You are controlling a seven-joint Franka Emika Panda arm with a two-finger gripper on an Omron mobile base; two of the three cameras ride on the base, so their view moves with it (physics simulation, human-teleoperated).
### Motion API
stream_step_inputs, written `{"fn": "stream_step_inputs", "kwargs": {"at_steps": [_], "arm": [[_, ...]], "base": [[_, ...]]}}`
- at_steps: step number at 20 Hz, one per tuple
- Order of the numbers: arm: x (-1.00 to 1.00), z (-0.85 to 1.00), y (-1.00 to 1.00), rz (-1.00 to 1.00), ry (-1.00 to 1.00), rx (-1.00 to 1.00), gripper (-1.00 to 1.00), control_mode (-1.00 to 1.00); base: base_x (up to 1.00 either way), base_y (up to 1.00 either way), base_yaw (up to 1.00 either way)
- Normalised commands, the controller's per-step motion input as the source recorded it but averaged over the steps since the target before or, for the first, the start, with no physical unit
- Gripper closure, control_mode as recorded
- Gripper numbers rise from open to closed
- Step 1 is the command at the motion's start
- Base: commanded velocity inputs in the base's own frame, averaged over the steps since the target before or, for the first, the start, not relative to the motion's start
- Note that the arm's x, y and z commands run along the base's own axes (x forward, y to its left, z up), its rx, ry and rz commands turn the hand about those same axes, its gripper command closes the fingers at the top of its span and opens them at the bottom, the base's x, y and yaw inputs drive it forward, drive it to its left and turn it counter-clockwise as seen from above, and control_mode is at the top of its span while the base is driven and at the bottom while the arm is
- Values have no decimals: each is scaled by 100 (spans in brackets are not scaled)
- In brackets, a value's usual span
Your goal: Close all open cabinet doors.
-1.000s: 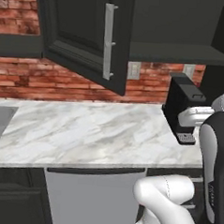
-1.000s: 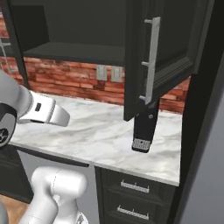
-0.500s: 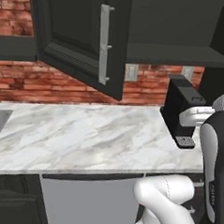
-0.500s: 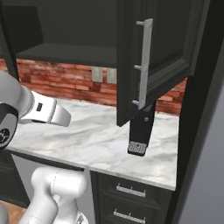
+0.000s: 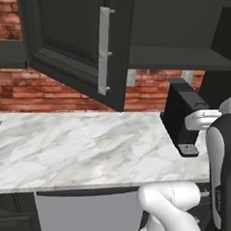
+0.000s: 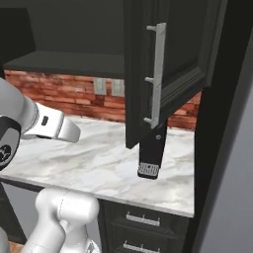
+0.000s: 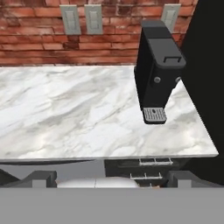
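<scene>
Hanging open high above the marble tabletop [image 5: 76, 149], the black cabinet door [image 5: 76, 42] sticks out toward the robot, its silver handle [image 5: 104, 51] standing straight up. The tool [image 7: 105, 177] sits far below, holding nothing, tips wide apart.

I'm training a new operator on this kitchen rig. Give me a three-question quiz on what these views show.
1. True or false: the cabinet door with the silver bar handle stands open over the marble counter.
2. What stands at the right end of the counter, against the brick wall? A) a toaster B) a black coffee machine C) a kettle
3. Fill in: under the counter, below the coffee machine, the hand view shows dark ______ with short silver handles.

Key: 1 true; 2 B; 3 drawers.
</scene>
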Motion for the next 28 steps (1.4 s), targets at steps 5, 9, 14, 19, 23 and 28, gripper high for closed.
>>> {"fn": "stream_step_inputs", "kwargs": {"at_steps": [5, 9, 14, 19, 23, 28], "arm": [[0, 0, 0, 0, 0, 0, -100, 100], [0, 0, 0, 0, 0, 0, -100, 100], [0, 0, 0, 0, 0, 0, -100, 100], [0, 0, 0, 0, 0, 0, -100, 100], [0, 0, 0, 0, 0, 0, -100, 100], [0, 0, 0, 0, 0, 0, -100, 100]], "base": [[15, 22, -14], [17, 23, -15], [21, 21, -14], [30, 20, -13], [22, 12, -10], [4, 0, 0]]}}
